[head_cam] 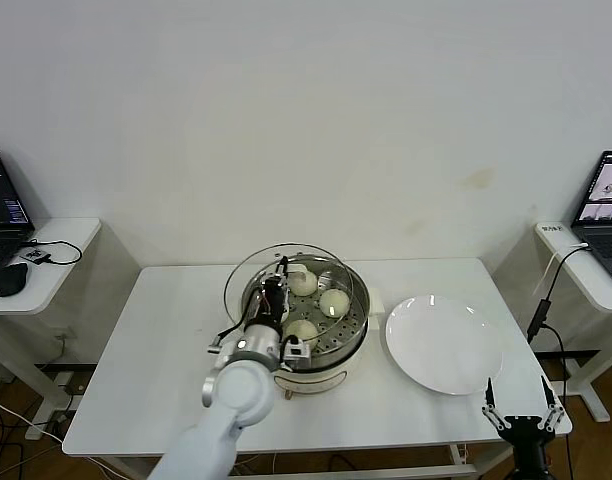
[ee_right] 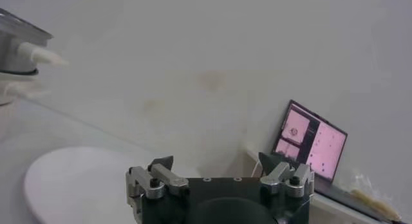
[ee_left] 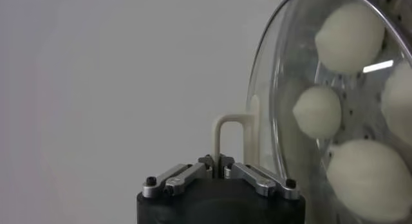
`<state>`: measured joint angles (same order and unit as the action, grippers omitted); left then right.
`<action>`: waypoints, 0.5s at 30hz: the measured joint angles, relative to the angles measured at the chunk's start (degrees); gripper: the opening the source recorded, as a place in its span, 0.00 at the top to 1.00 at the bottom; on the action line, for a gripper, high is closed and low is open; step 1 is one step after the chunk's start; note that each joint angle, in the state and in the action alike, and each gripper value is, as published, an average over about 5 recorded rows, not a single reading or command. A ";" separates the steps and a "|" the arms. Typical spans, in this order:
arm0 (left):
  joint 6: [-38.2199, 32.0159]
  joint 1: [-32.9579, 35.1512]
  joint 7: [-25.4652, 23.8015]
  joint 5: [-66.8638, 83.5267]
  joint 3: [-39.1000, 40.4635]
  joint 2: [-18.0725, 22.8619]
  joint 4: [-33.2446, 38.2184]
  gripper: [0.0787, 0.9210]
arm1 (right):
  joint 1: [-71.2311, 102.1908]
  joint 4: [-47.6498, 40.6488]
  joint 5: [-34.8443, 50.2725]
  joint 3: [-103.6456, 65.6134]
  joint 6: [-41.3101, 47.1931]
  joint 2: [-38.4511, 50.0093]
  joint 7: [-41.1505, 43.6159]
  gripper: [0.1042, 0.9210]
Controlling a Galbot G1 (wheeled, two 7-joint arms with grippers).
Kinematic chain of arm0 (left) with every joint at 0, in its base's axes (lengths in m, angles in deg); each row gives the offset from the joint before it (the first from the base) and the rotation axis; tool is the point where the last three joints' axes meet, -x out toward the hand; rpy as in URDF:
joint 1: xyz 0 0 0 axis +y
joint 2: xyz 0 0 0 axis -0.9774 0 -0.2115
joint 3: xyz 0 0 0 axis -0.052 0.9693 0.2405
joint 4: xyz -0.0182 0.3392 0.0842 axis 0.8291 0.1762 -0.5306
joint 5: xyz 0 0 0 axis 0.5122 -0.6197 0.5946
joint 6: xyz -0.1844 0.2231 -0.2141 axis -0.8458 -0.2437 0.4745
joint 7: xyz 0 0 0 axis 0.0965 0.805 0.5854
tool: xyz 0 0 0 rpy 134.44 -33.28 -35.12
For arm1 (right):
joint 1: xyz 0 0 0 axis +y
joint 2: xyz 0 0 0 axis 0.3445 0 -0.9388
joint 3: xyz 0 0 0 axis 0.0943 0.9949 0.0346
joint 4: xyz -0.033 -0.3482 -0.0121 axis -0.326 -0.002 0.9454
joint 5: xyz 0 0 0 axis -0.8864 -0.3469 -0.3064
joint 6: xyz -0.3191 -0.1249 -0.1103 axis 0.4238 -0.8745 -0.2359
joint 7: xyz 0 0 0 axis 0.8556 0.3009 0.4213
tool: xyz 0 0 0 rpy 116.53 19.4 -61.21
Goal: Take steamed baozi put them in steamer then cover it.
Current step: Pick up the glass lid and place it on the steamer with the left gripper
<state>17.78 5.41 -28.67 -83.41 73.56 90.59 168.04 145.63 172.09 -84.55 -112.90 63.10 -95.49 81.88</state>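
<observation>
The left gripper [head_cam: 277, 292] clamped the cream handle of the clear glass cover [head_cam: 254, 278], tilted at the steel steamer's [head_cam: 336, 345] nine o'clock. Four smooth baozi [head_cam: 334, 301] sat on its perforated tray. The right gripper [head_cam: 524, 418] hung open at the white table's [head_cam: 166, 350] five o'clock, near a glossy plate [head_cam: 444, 345].

Baozi [head_cam: 334, 301] lie in the steamer [head_cam: 326, 365], plate [head_cam: 444, 344] just right

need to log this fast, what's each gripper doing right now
Left gripper: shut on the cream-white handle of the round clear glass lid.
Right gripper: open, holding nothing, near the table's front edge.
</observation>
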 measured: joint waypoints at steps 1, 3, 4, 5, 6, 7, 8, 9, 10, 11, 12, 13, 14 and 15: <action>-0.03 0.00 -0.03 -0.36 0.21 0.46 -0.30 0.94 | 0.01 -0.09 -0.11 0.03 -0.09 -0.02 -0.02 0.12; -0.12 0.06 -0.07 -1.02 0.60 1.34 -0.91 0.94 | 0.05 -0.26 -0.33 0.11 -0.25 -0.09 -0.09 0.12; -0.18 0.09 -0.07 -1.34 0.76 1.76 -1.23 0.94 | 0.08 -0.33 -0.43 0.15 -0.31 -0.13 -0.13 0.12; -0.23 0.12 -0.07 -1.65 0.91 2.15 -1.54 0.94 | 0.10 -0.38 -0.50 0.19 -0.36 -0.17 -0.16 0.12; -0.28 0.13 -0.07 -1.94 1.05 2.51 -1.84 0.94 | 0.14 -0.41 -0.55 0.22 -0.41 -0.21 -0.19 0.12; -0.33 0.11 -0.07 -2.22 1.17 2.85 -2.14 0.94 | 0.17 -0.43 -0.59 0.25 -0.44 -0.24 -0.21 0.12; -0.38 0.07 -0.07 -2.48 1.28 3.16 -2.42 0.94 | 0.21 -0.44 -0.62 0.26 -0.48 -0.27 -0.23 0.12; -0.43 0.03 -0.07 -2.73 1.35 3.44 -2.67 0.94 | 0.26 -0.45 -0.64 0.27 -0.51 -0.28 -0.24 0.12; -0.48 -0.01 -0.06 -2.97 1.40 3.72 -2.93 0.94 | 0.30 -0.47 -0.66 0.28 -0.55 -0.28 -0.25 0.12; -0.55 -0.04 -0.05 -3.20 1.43 3.97 -3.19 0.94 | 0.35 -0.50 -0.67 0.28 -0.60 -0.27 -0.26 0.12; -0.61 -0.05 -0.03 -3.42 1.43 4.19 -3.45 0.94 | 0.40 -0.54 -0.68 0.27 -0.65 -0.26 -0.27 0.12; -0.69 -0.04 -0.01 -3.62 1.42 4.40 -3.72 0.94 | 0.45 -0.57 -0.69 0.27 -0.70 -0.25 -0.28 0.12; -0.76 -0.02 0.03 -3.82 1.40 4.60 -3.98 0.94 | 0.49 -0.60 -0.70 0.25 -0.76 -0.23 -0.29 0.12; -0.83 0.02 0.07 -4.01 1.37 4.79 -4.23 0.94 | 0.53 -0.62 -0.70 0.24 -0.82 -0.22 -0.29 0.12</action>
<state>16.95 5.43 -28.60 -87.42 74.93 95.38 163.81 146.16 171.47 -85.25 -112.66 62.28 -95.71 81.59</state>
